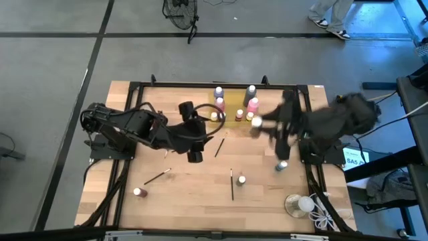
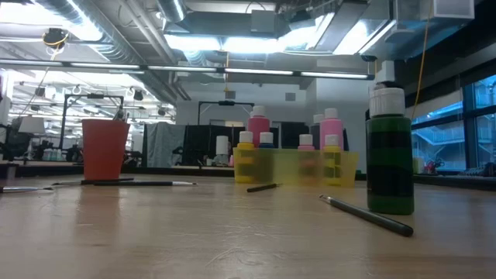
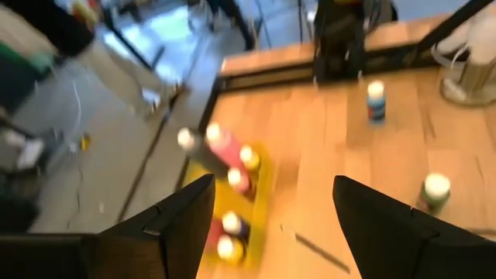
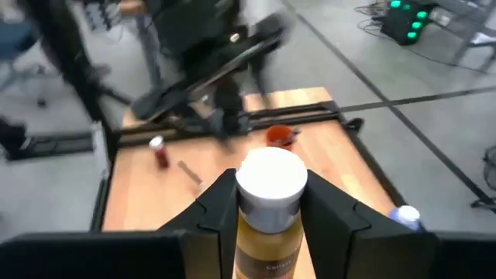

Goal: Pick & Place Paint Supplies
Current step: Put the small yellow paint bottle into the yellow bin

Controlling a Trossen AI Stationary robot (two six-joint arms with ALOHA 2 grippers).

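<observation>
The right gripper clamps a white-capped yellow paint bottle in its jaws near the yellow tray; the left gripper hovers, jaws wide and empty.

My right arm is a motion smear from above, so I can't make out its gripper there. The bottle it grips runs off the bottom edge of the right wrist picture, label unreadable. The yellow tray is blurred in the left wrist view; I can't count its bottles. On the low view, neither arm shows. The dish at the desk's near right corner is too small to read.
</observation>
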